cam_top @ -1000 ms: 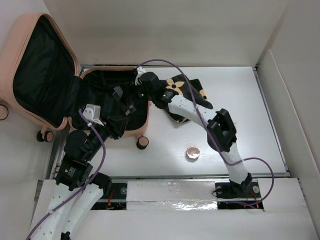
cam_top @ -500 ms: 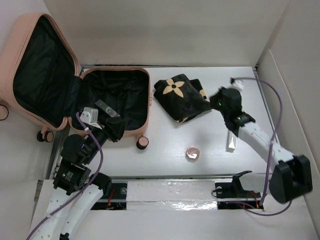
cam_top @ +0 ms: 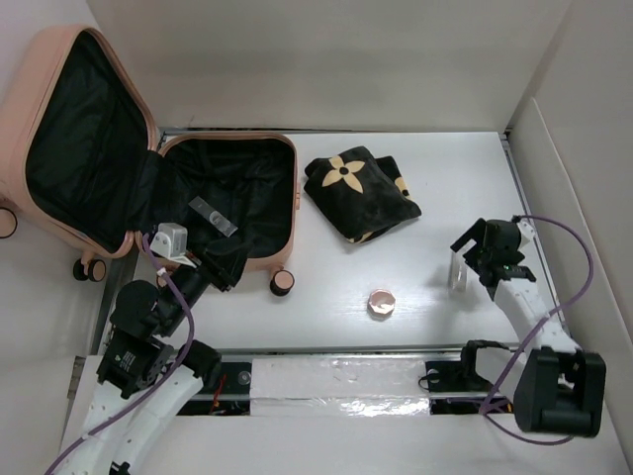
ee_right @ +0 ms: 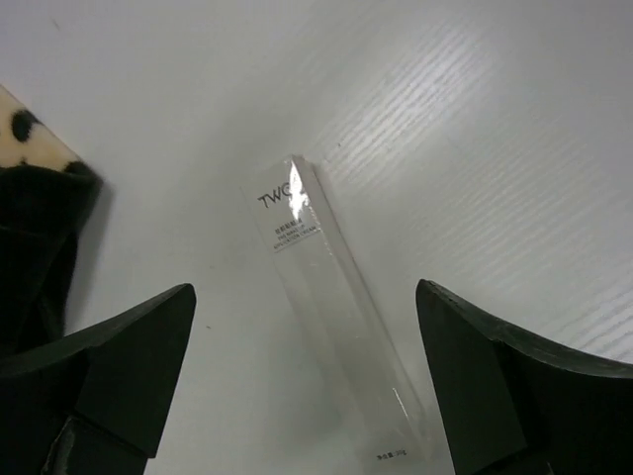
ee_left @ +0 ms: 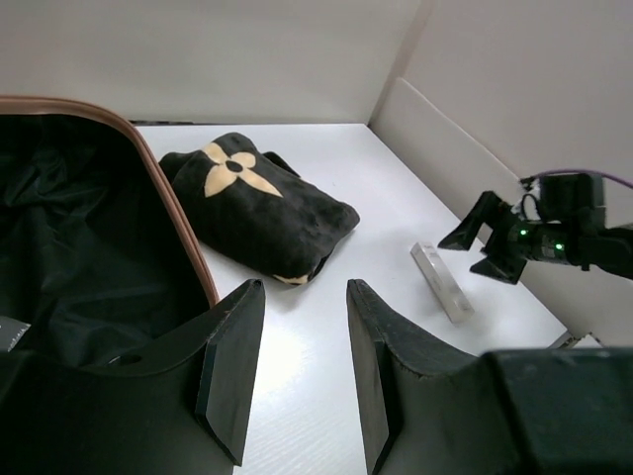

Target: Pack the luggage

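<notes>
The peach-pink luggage (cam_top: 294, 203) lies open at the table's left, its lid (cam_top: 40, 59) leaning back and black lining showing. A small flat grey item (cam_top: 213, 216) rests inside. My left gripper (cam_top: 223, 267) hovers at the luggage's near edge, open with nothing between its fingers (ee_left: 302, 297). The pink rim (ee_left: 183, 223) runs close to it. My right gripper (cam_top: 473, 247) stands wide open at the table's right, straddling a clear plastic box (ee_right: 331, 327) that lies on the table (cam_top: 457, 271). The fingers do not touch the box.
A folded black blanket with a tan flower print (cam_top: 358, 193) lies right of the luggage, also in the left wrist view (ee_left: 257, 203). A small round pink object (cam_top: 381, 303) sits near the front edge. White walls enclose the table; the right wall (cam_top: 554, 198) is close to my right arm.
My right arm left the luggage, swung across to the table's right side and came down over the clear box with jaws wide. The grey item now lies in the luggage. Left arm drew back slightly.
</notes>
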Motion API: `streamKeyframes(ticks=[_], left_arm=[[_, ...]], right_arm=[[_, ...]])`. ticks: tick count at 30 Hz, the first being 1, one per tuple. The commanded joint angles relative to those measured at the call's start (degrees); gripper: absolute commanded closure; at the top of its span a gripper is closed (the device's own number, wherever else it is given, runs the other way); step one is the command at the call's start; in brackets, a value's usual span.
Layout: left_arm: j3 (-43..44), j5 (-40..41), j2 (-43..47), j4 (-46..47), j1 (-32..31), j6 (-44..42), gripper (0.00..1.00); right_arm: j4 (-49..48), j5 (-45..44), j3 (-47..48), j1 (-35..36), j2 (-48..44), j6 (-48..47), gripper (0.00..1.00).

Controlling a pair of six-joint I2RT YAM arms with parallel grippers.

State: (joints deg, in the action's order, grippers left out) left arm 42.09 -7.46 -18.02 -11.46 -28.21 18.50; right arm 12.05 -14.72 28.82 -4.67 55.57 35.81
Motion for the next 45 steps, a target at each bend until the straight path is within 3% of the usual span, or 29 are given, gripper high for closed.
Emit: streamKeyframes(ticks=[1,7,10,11,13,14,15,18,21,22,25,27,28,30,31,32,35,36,38,39,40,42,43,44,45], left_arm=[[0.63,1.92,2.11,0.92,-0.80,-0.22,0.64],[0.89,4.12,5.00,0.56,-1.32,-0.22,0.64],[0.89,4.56,6.06,0.48,-2.47,-0.22,0.64],[0.81,4.74,6.15,0.56,-3.08,-0.22,0.64],[0.81,4.65,6.59,0.48,-3.69,-0.13,0.64],[0.89,4.91,7.03,0.22,-4.22,-0.05,0.64],[0.89,4.92,7.03,0.13,-4.23,0.04,0.64],[0.89,5.44,7.47,0.04,-4.23,0.04,0.64],[0.81,5.35,7.82,0.30,-4.23,0.13,0.64],[0.81,5.27,7.74,0.39,-4.23,0.13,0.64],[0.63,5.00,6.95,0.30,-4.23,0.13,0.63],[0.45,4.65,6.68,0.48,-4.23,0.04,0.63],[0.45,4.48,6.16,0.48,-4.23,0.04,0.63],[0.45,4.56,5.46,0.30,-4.23,0.13,0.63],[0.37,4.65,4.84,0.30,-4.23,0.13,0.63],[0.37,4.65,4.66,0.21,-4.23,0.13,0.64],[0.28,4.48,3.43,0.21,-3.61,0.13,0.64],[0.28,4.56,3.08,0.04,-3.61,0.13,0.64],[0.37,4.65,2.03,-0.22,-3.61,0.04,0.64],[0.37,4.48,1.85,-0.23,-3.61,0.04,0.64],[0.37,4.30,1.94,-0.23,-3.61,-0.04,0.64],[0.37,4.12,1.94,0.04,-3.61,-0.13,0.64],[0.37,3.95,1.94,0.13,-3.61,-0.13,0.64],[0.37,3.77,1.85,0.21,-3.61,-0.22,0.64],[0.45,3.60,1.94,0.30,-3.61,-0.22,0.64]], right_arm=[[2.26,7.42,4.91,-1.74,6.98,-4.34,0.04],[4.56,11.64,10.99,-0.96,23.06,-7.51,0.10],[4.91,11.29,13.10,-0.44,27.03,-7.34,0.25],[5.08,11.29,13.98,-0.43,27.74,-7.16,0.41],[5.17,10.94,14.77,0.18,28.36,-7.07,0.50],[5.43,10.94,15.56,0.97,28.63,-7.07,0.62],[5.61,11.20,15.91,1.67,28.28,-7.16,0.69],[6.57,12.43,18.28,5.79,23.28,-6.81,0.72],[6.15,18.11,21.62,13.96,18.45,-4.02,0.71],[3.70,19.19,24.42,19.81,18.00,-2.95,0.70],[-4.27,22.80,32.57,29.51,21.75,1.62,0.70],[-8.00,26.04,38.82,37.69,27.19,3.55,0.70],[-10.19,26.93,42.69,39.98,34.10,3.74,0.69],[-10.91,29.03,56.82,45.26,41.95,4.17,0.68],[-10.91,29.74,62.18,46.40,50.25,4.53,0.67],[-10.65,30.71,73.29,47.28,54.34,4.88,0.55],[-5.74,31.42,88.82,47.82,66.90,5.76,0.16],[-4.94,32.73,94.09,47.82,68.43,5.67,0.12],[-6.42,32.74,91.88,47.21,66.01,4.97,0.07],[-7.65,30.91,88.29,47.21,63.37,3.66,0.07],[-10.79,29.76,78.16,46.68,60.21,2.87,0.09],[-14.14,23.03,65.64,46.15,48.49,-0.28,0.35],[-14.77,20.11,53.48,47.11,44.14,-1.26,0.58],[-14.17,16.51,47.70,47.99,39.92,-2.05,1.00],[-12.86,7.86,42.43,48.87,35.88,-2.58,1.00]])
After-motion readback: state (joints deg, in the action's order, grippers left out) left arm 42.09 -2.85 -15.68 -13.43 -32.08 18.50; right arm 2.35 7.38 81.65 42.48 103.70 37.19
